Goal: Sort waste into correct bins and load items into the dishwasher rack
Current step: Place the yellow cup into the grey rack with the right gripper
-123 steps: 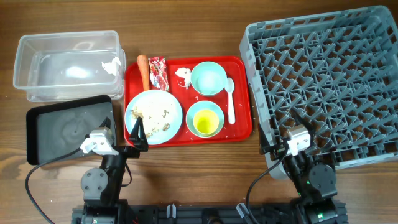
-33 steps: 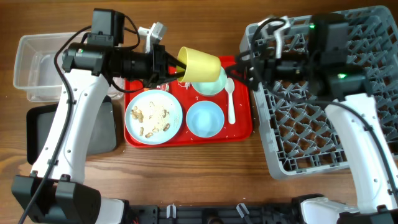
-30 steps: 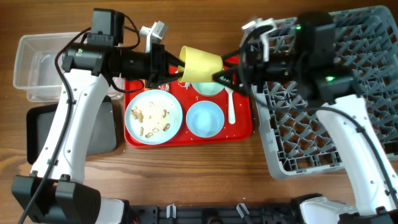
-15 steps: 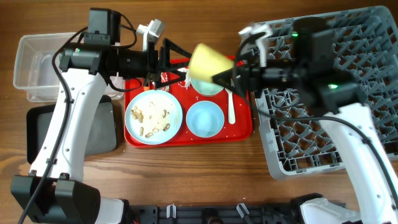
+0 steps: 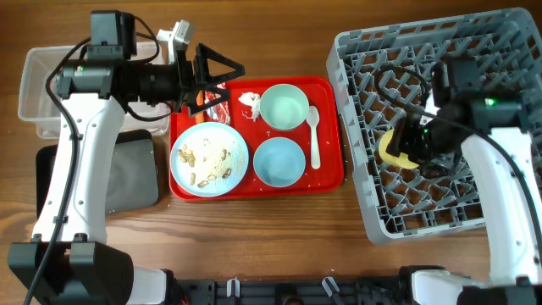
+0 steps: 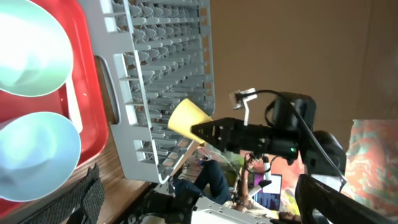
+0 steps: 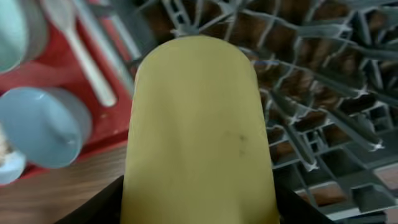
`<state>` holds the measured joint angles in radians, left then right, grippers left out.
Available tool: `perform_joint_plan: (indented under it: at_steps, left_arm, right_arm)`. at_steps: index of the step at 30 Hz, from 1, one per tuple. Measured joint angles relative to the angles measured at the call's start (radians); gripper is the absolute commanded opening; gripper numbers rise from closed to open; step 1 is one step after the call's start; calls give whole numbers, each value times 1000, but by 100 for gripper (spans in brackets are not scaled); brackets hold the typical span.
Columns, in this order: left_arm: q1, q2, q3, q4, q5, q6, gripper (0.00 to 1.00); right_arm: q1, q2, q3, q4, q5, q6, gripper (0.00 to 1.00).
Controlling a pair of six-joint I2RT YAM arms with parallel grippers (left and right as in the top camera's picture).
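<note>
Pinching yellow cup (image 5: 389, 151) in right gripper (image 5: 406, 141), jaws pressed onto its sides, cup turned upside down. Hanging it over left-middle part of grey rack (image 5: 440, 51); not able to tell whether touching the rack. Filling most of right wrist view with the cup, dark fingers (image 7: 102, 208) just peeking in at the lower corners.

Spreading left gripper (image 5: 230, 74) wide apart, gripping nothing. Hovering it above far-left corner of red tray (image 5: 330, 180), over red wrapper (image 5: 218, 108) and carrot piece (image 5: 199, 99), both partly hidden beneath it.

Noting on the red tray: mint-green bowl (image 5: 284, 106) at far side, light-blue bowl (image 5: 279, 161) just nearer, white spoon (image 5: 314, 135) just right of both bowls, bowl end toward the far side. Also noting plate (image 5: 182, 174) at near-left with pale food scraps (image 5: 207, 157) spread on it, and white tissue (image 5: 249, 100) between wrapper and mint-green bowl.

Noting clear tub (image 5: 42, 80) at far left of table and black tray (image 5: 140, 174) nearer, both left of the red tray, both partly covered by left arm (image 5: 72, 161).
</note>
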<state>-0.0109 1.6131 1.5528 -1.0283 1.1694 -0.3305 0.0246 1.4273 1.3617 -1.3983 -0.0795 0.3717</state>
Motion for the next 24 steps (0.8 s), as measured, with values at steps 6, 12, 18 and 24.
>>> perform_joint_plan:
  at_steps: [6,12,18,24]
  left_arm:
    - [0,0,0,0,-47,0,100]
    - [3,0,0,-27,-62,4,95]
    - [40,-45,0,-32,-220,3,99]
    - [63,-257,0,-87,-490,4,86]
  right_arm:
    - [0,114,-28,114,21,17,80]
    - [0,143,-30,102,-50,12,80]
    - [76,61,-22,169,-58,-34,70]
    - [83,11,-9,261,-62,-67,11]
